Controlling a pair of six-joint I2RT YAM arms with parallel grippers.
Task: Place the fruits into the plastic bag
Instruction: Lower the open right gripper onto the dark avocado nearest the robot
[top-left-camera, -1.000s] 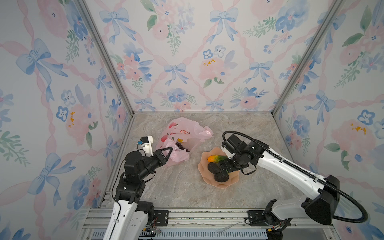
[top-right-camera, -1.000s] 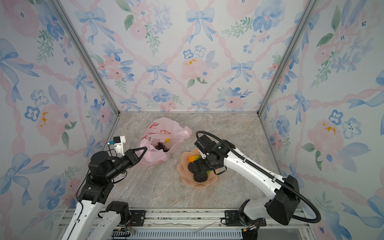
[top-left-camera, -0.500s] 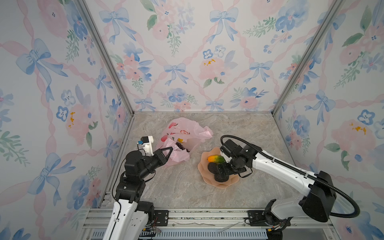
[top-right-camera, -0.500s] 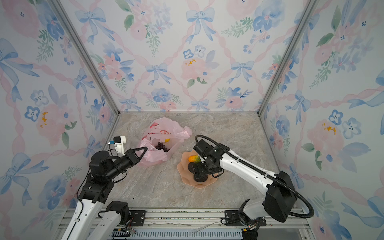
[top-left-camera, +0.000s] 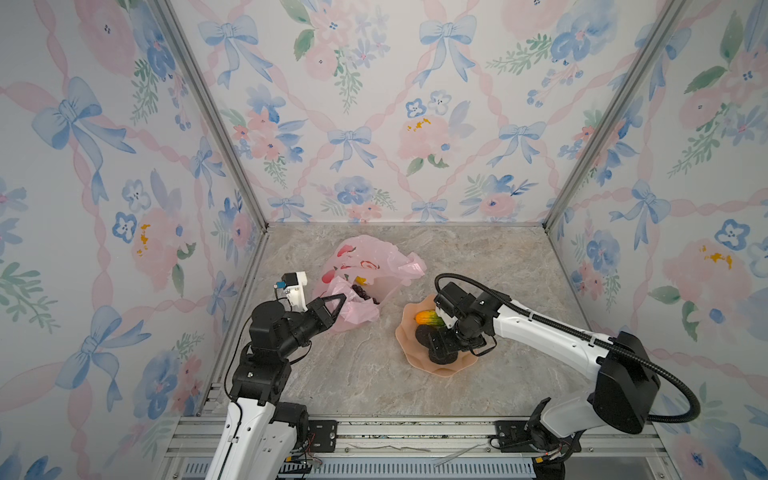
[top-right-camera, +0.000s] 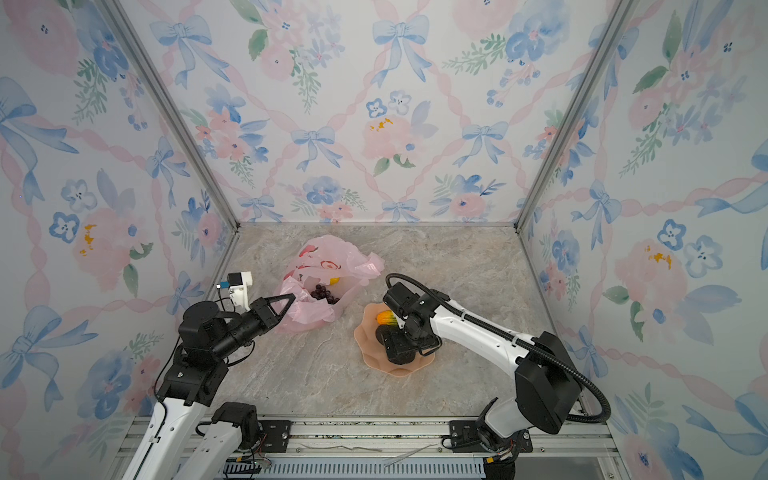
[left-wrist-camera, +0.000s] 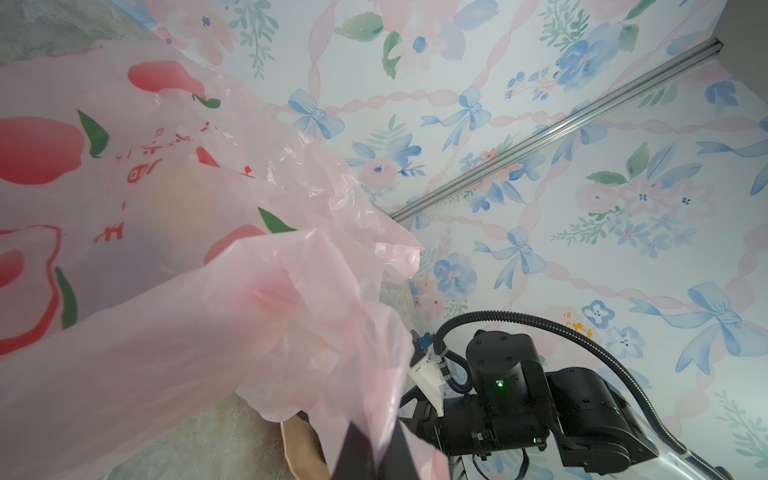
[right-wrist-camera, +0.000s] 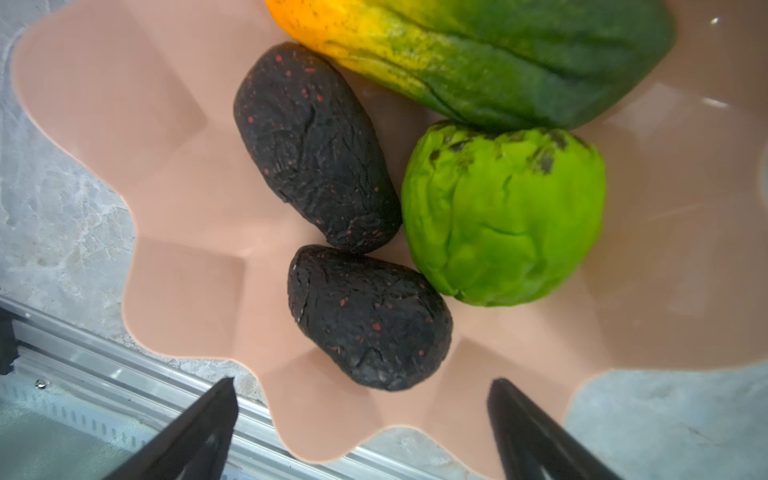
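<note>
With grapes (top-right-camera: 322, 294) and lemon (top-right-camera: 333, 281) bagged, my left end effector (top-right-camera: 291, 297) clamps the plastic bag (top-left-camera: 365, 257) while my right end effector (right-wrist-camera: 363, 382) gapes over four fruits (right-wrist-camera: 316, 145) in the bowl (right-wrist-camera: 187, 187).

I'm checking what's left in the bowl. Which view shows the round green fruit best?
The right wrist view: the round green fruit lies sharp and unobstructed in the bowl. In both top views the right arm covers it. The left wrist view shows mostly the bag, not this fruit.
</note>
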